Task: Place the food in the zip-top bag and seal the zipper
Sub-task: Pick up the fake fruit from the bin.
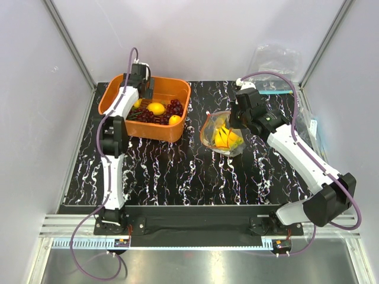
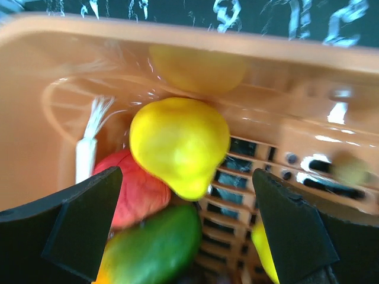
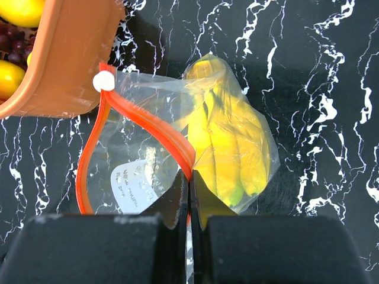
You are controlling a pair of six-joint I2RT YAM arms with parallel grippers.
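The zip-top bag [image 1: 220, 135] lies on the black marbled table, right of the orange basket [image 1: 112, 94]. A yellow banana bunch [image 3: 228, 142] is inside it. The mouth gapes, and the red-orange zipper [image 3: 142, 121] bows apart with its white slider [image 3: 103, 81] at the far end. My right gripper [image 3: 189, 177] is shut on the zipper strip at the bag's near edge. My left gripper [image 2: 186, 228] hangs open inside the basket, over a yellow lemon-like piece [image 2: 177, 145], a red fruit [image 2: 133, 189] and a green one [image 2: 157, 248]. Purple grapes [image 1: 172, 109] also lie in the basket.
The basket's wall [image 2: 177, 35] rises just beyond the left gripper, and its corner [image 3: 65, 59] stands clear of the bag's slider. Spare clear bags [image 1: 275, 59] with a teal strip [image 1: 275, 92] lie at the back right. Grey enclosure walls surround the table.
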